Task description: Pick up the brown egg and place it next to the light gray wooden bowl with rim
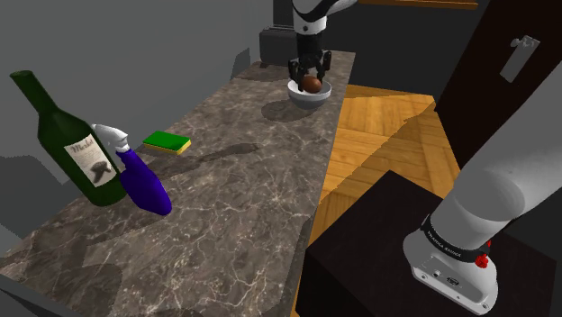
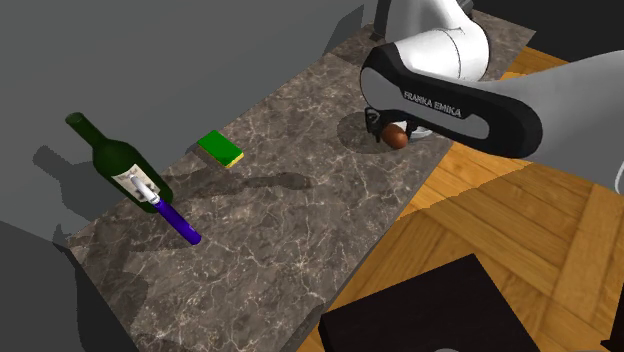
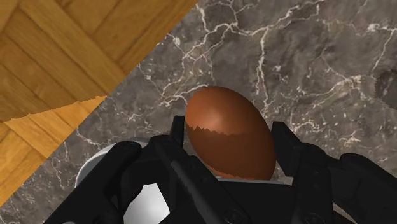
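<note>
Brown egg sat clamped between the black jaws (over a grey bowl) above the marble surface.

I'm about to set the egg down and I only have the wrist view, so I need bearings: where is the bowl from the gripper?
Observer: In the shoulder view the gripper holds the egg right at the bowl. The egg overlaps the bowl's opening, so I cannot tell whether it hangs over it or just in front.
Operator: Anything else on the counter nearby?
Observer: A green sponge lies further along the counter, well apart from the bowl.
Operator: And past the sponge?
Observer: A wine bottle with a blue spray bottle beside it, at the end away from the bowl.
</note>
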`<state>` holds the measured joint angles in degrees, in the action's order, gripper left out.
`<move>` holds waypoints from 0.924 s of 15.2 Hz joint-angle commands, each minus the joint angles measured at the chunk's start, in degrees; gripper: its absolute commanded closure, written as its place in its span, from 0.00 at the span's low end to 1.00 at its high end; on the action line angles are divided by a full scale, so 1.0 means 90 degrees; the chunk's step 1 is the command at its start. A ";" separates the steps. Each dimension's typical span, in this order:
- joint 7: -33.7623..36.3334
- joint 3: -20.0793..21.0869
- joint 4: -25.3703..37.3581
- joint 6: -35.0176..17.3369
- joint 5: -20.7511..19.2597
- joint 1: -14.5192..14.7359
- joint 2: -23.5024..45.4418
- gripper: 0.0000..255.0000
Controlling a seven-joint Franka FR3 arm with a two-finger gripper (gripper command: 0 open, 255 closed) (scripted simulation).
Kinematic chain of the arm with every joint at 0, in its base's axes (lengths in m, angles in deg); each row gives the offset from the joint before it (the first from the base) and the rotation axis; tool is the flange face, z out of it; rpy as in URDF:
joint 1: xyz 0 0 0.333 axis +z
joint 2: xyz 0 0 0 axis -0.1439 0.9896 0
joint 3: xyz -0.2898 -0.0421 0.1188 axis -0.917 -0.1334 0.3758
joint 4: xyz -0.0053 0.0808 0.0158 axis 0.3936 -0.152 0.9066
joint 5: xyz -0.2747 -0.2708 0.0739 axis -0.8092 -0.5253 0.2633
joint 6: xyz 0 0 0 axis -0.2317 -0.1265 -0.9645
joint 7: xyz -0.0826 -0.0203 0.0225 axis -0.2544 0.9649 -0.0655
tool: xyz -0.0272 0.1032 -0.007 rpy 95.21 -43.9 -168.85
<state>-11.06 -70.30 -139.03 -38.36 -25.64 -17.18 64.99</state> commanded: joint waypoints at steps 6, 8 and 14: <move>-0.0048 -0.0058 -0.0427 -0.0508 -0.0041 -0.0054 0.0071 1.00; -0.0023 -0.0059 -0.0540 -0.0673 -0.0058 -0.0055 0.0125 1.00; 0.0061 -0.0060 -0.0848 -0.1165 -0.0121 -0.0058 0.0316 1.00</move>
<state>-10.70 -70.88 -146.39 -48.23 -26.63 -17.74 67.50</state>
